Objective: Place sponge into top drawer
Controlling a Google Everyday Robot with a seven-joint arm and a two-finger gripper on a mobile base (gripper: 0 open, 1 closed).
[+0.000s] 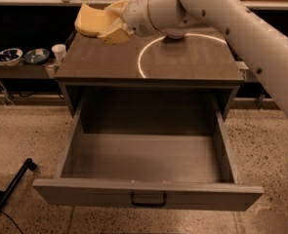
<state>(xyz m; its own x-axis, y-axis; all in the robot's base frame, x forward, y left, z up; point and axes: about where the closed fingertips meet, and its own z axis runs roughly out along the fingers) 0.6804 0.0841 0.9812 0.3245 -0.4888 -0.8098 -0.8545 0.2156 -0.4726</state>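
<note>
The pale yellow sponge [91, 20] hangs in the air above the back left of the cabinet top, held in my gripper [107, 26]. The gripper's yellowish fingers [115, 33] are shut on the sponge's right end. The white arm [216, 13] reaches in from the right. The top drawer [148, 191] stands pulled fully open below the cabinet top; its inside holds nothing, and its front panel carries a small dark pull handle [148, 199].
The cabinet top [109, 62] bears a white circular ring mark [182, 52]. To the left, a low shelf holds two bowls [9, 56] and a small white cup [59, 51]. A black leg [9, 191] lies on the speckled floor at the lower left.
</note>
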